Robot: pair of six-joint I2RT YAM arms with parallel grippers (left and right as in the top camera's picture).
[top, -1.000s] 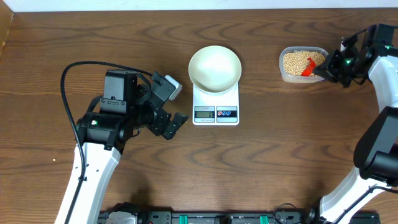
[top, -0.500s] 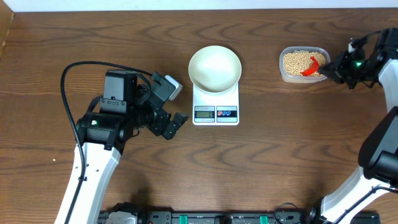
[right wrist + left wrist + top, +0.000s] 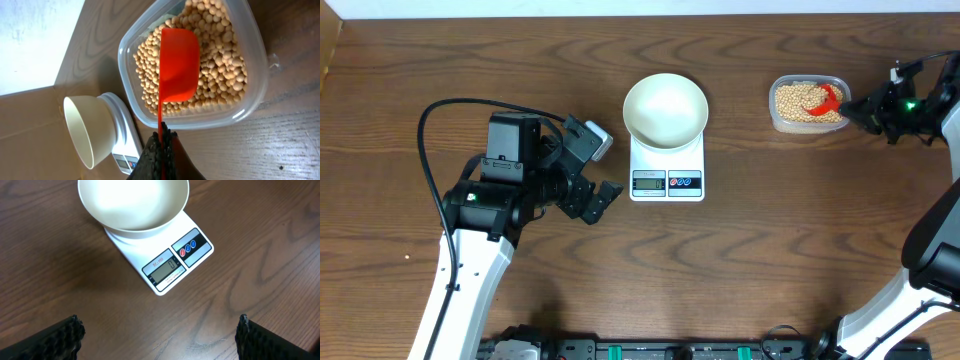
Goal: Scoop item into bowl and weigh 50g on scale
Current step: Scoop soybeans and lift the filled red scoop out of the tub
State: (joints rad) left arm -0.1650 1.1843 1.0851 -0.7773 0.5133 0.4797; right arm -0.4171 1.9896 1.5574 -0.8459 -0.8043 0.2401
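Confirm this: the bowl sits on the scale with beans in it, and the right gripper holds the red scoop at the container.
Wrong: the bowl is empty, as the left wrist view shows. It does sit on the scale, and the right gripper holds the red scoop at the container.

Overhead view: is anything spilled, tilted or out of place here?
Nothing stands out. The beans all lie inside the clear container; the white bowl sits upright and empty on the scale.
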